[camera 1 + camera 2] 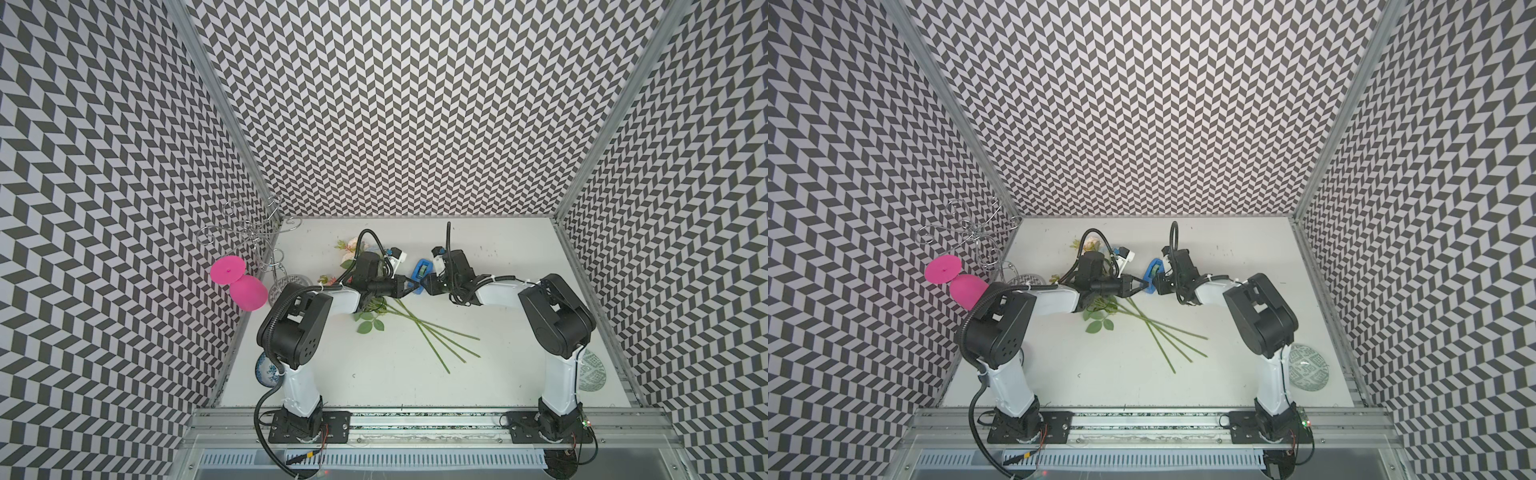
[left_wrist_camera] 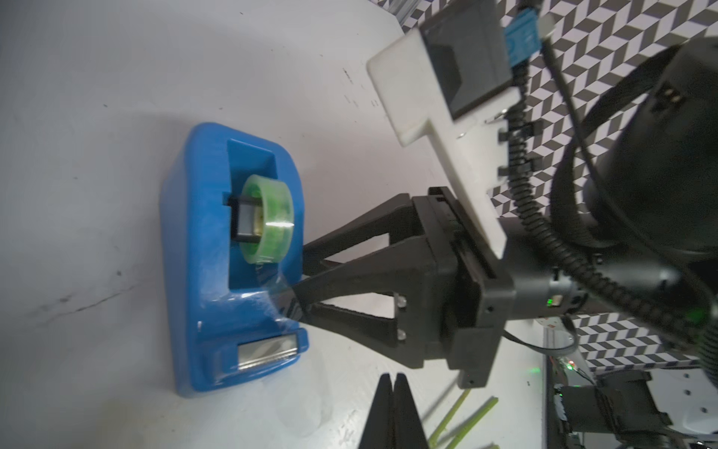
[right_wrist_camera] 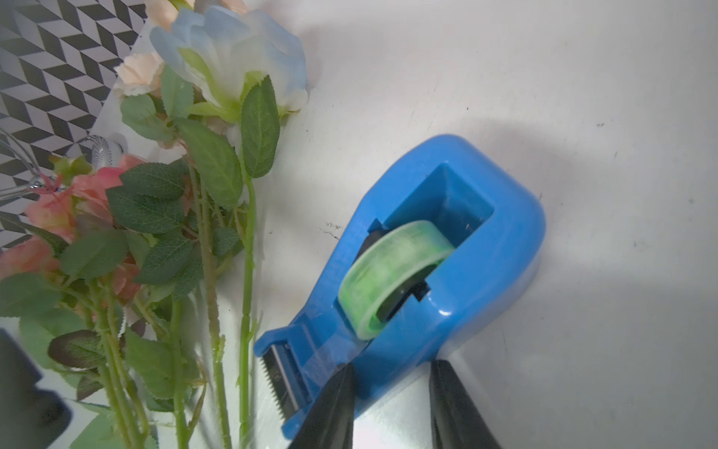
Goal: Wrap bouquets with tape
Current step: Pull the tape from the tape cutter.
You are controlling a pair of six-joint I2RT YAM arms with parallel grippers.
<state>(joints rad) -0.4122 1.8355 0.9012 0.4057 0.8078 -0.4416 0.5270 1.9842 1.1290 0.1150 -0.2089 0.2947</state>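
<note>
blue tape — inside right tool

Three long-stemmed bouquets are lying fanned across the desk, blooms pointing to ten o'clock; a blue tape dispenser is sitting upright at their one o'clock.

The tape dispenser is coloured blue, its roll pale green. The bouquets are coloured green, pink, peach and perhaps bluish white. The walls are chevroned black-and-white.

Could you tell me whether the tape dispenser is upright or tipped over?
Upright: tape dispenser sits on its base, roll showing from above.
</note>
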